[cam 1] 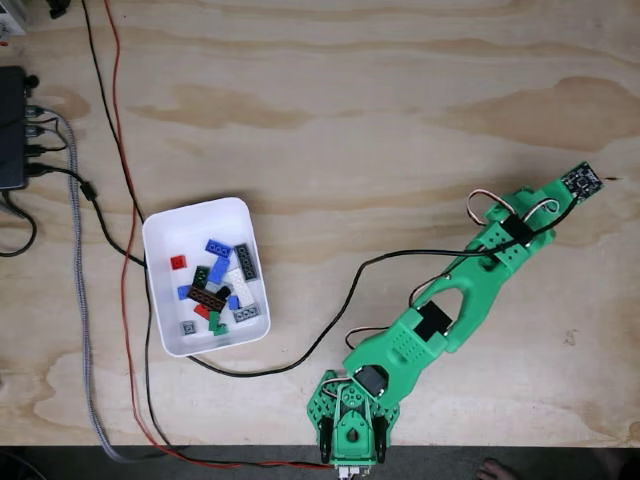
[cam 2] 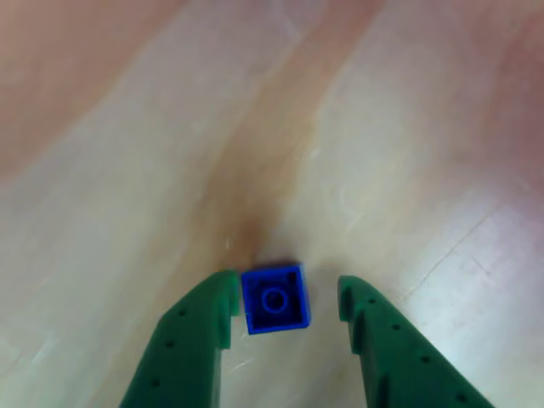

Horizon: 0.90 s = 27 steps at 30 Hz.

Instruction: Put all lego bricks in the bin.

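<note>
A small blue lego brick lies flat on the wooden table, its underside tube facing up. My gripper is open around it. The left green finger is right at the brick's left edge, while the right finger stands a clear gap away. In the fixed view the green arm stretches to the upper right, ending at the wrist's camera board. The white bin sits at the left and holds several lego bricks, among them a blue one, a red one and a brown one.
A black box with cables sits at the table's far left edge. Black, red and braided grey cables run down past the bin's left side. A black cable crosses from the bin toward the arm. The arm's base stands at the front edge.
</note>
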{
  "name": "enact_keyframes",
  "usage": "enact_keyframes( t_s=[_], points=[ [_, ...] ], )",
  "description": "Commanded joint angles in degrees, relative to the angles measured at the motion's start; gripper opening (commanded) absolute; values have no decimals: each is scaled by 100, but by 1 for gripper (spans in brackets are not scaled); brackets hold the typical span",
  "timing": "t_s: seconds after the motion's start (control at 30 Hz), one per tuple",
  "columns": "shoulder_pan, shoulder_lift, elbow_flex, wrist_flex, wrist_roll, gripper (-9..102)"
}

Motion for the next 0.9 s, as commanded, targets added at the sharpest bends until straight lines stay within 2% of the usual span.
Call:
enact_keyframes(
  t_s=[0.0, 0.13, 0.37, 0.5, 0.63, 0.77, 0.87],
  points=[
    [-26, 158, -290, -141, -123, 17],
    [0, 70, -264, -211, -202, 20],
    [0, -70, -53, -413, -439, 15],
    [-53, 9, 26, -422, -325, 0],
    [-299, 686, 334, -299, 88, 0],
    [-1248, 2215, 694, 1011, 940, 0],
    [-2804, 3604, 1020, 2531, 2004, 0]
  ],
)
